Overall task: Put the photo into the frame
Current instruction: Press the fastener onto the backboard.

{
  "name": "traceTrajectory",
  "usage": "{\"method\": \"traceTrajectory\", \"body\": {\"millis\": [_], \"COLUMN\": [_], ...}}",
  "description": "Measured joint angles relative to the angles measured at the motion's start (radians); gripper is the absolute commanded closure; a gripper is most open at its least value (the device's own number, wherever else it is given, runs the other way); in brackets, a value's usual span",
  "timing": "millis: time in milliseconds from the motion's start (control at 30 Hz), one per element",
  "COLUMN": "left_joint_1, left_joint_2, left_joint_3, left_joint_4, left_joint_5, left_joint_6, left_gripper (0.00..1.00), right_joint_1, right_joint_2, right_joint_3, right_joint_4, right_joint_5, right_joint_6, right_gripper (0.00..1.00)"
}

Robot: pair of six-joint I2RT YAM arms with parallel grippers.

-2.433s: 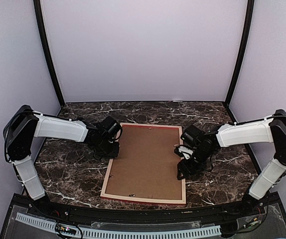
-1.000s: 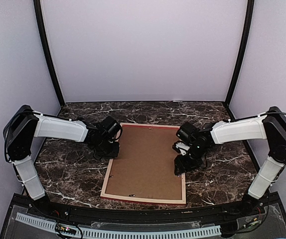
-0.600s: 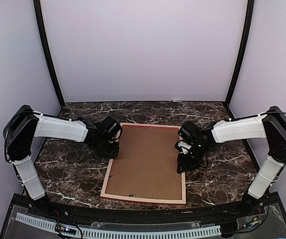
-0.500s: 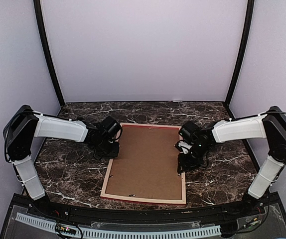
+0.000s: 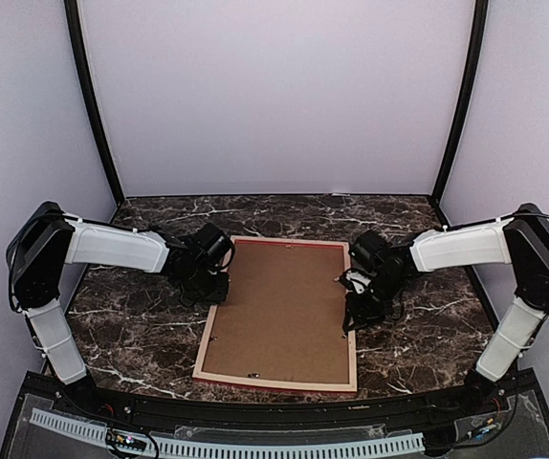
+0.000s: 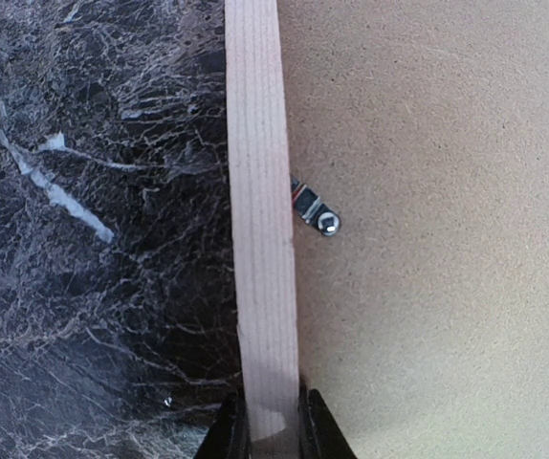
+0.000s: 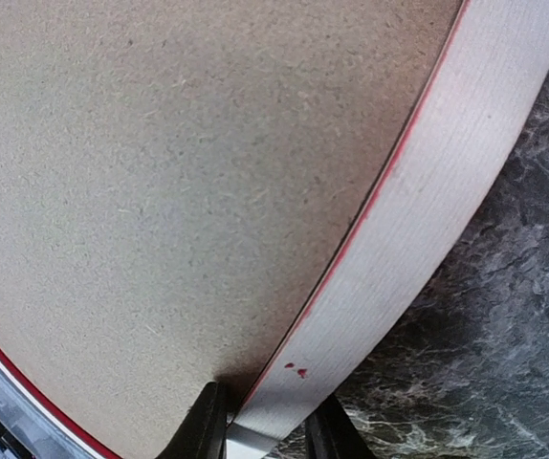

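Top external view shows the frame (image 5: pixel 274 382) lying flat on the marble worktop (image 5: pixel 141 325) between the two arms, back side up. A plain brown backing board (image 5: pixel 279 311) fills its opening. The photo is not visible in any view. It may sit under the board, but I cannot tell.

The left end effector (image 5: pixel 217 290) is on the frame's left rail about midway along. In the left wrist view its fingers are clamped on the pale wood rail, one on the outer face and one on the board side. A small metal clip (image 6: pixel 315 212) just ahead reaches from the rail over the board.

The right end effector (image 5: pixel 351 316) is at the right rail, about midway along. In the right wrist view its fingers straddle the rail and look pressed against both faces, so I judge it gripped.

With the board seated and both rails held, the loading steps look done or nearly done. Turning the frame red side up appears to be what is left. Other clips are too small to check.
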Motion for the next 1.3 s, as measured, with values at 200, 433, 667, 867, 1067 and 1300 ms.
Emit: {"method": "traceTrajectory", "body": {"millis": [200, 433, 667, 867, 1067, 1300], "left_joint_1": [0.0, 0.002, 0.002, 0.002, -0.002, -0.002], "left_joint_2": [-0.002, -0.005, -0.005, -0.005, -0.005, -0.004], "left_joint_3": [-0.002, -0.009, -0.011, -0.012, -0.012, -0.011], "left_joint_4": [0.003, 0.016, 0.024, 0.031, 0.035, 0.035], "left_joint_5": [0.001, -0.005, -0.011, -0.002, 0.009, 0.009], "left_joint_6": [0.0, -0.016, -0.028, -0.027, -0.022, -0.019], "left_gripper": [1.0, 0.99, 0.99, 0.99, 0.99, 0.99], "right_joint_1": [-0.036, -0.09, -0.116, -0.129, -0.15, -0.166], "right_joint_2": [0.031, 0.098, 0.149, 0.182, 0.231, 0.296], "right_joint_3": [0.03, 0.114, 0.182, 0.242, 0.305, 0.389], "right_joint_4": [-0.029, -0.067, -0.105, -0.032, 0.03, 0.056], "right_joint_5": [-0.041, -0.055, -0.051, 0.018, 0.081, 0.127], "right_joint_6": [-0.021, -0.071, -0.118, -0.132, -0.122, -0.115], "right_gripper": [0.9, 0.86, 0.62, 0.48, 0.46, 0.46]}}
